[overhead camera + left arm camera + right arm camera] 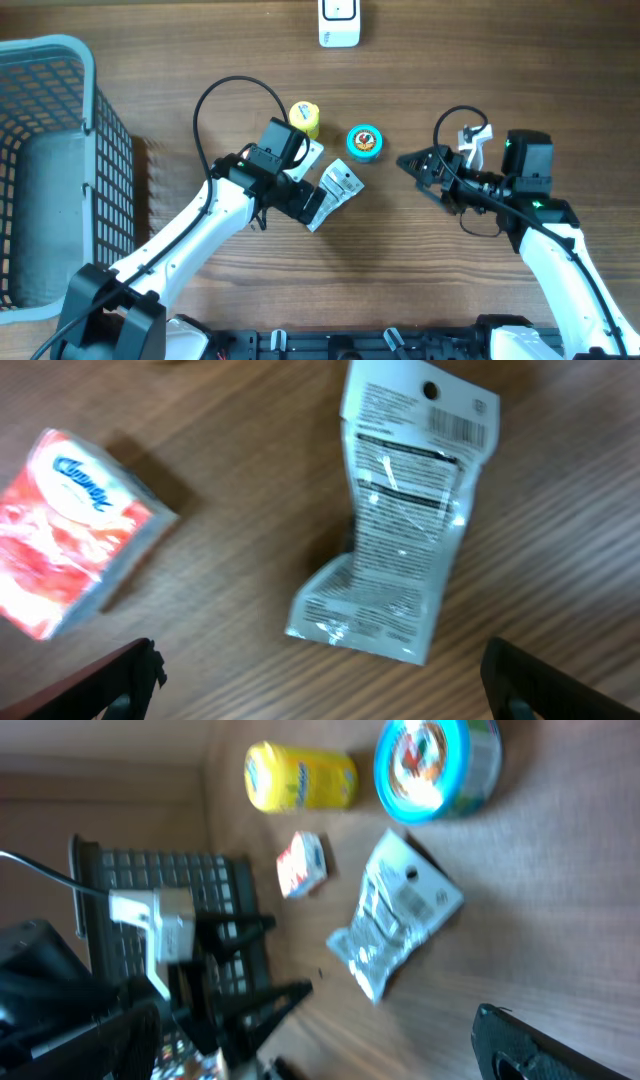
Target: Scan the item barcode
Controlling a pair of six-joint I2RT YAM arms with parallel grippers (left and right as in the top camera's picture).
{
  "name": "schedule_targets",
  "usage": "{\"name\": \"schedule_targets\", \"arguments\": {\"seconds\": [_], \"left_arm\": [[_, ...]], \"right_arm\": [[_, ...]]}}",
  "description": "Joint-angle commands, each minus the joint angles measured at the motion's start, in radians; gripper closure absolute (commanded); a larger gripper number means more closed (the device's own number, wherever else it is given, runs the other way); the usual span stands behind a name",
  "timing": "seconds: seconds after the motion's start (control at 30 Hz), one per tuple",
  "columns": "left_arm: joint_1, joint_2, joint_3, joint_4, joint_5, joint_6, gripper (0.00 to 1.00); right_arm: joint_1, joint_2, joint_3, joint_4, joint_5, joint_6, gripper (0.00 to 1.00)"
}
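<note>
Left wrist: left fingers [112, 682] wide; empty.

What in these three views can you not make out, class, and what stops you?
Overhead: the scanner is cut off by the top edge; the barcode on the packet is too small.
Left wrist: the packet's small print is too blurred to read.
Right wrist: the teal tin is cut by the top edge, its label blurred.
</note>
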Motion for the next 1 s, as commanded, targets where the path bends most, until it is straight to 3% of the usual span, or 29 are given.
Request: {"name": "schedule_targets", "arguments": {"seconds": [0.0, 0.23, 0.4, 0.57, 0.8, 0.97], "left_arm": [[0.045, -0.006, -0.005, 0.024, -0.102, -0.024, 0.00], [0.129, -0.133, -0.005, 0.077, -0.042, -0.072, 0.00], [0.130, -0.252, -0.005, 0.086, -0.060, -0.102, 0.00], [0.133, -0.364, -0.005, 0.092, -0.060, -0.102, 0.00], [0.207, -0.498, -0.005, 0.160, -0.060, -0.147, 0.00], [0.257, -0.533, -0.005, 0.142, -0.060, -0.148, 0.00]], "right_arm": [[0.004, -0.006, 0.009, -0.072, 0.035, -0.004, 0.00], [0.004, -0.006, 0.018, -0.184, 0.251, 0.045, 0.00], [0.047, -0.006, 0.130, -0.303, 0.399, 0.114, 0.00], [0.185, 0.003, 0.290, -0.497, 0.670, 0.319, 0.00], [0.327, 0.120, 0.321, -0.504, 0.678, 0.549, 0.00], [0.395, 0.286, 0.321, -0.449, 0.573, 0.537, 0.00]]}}
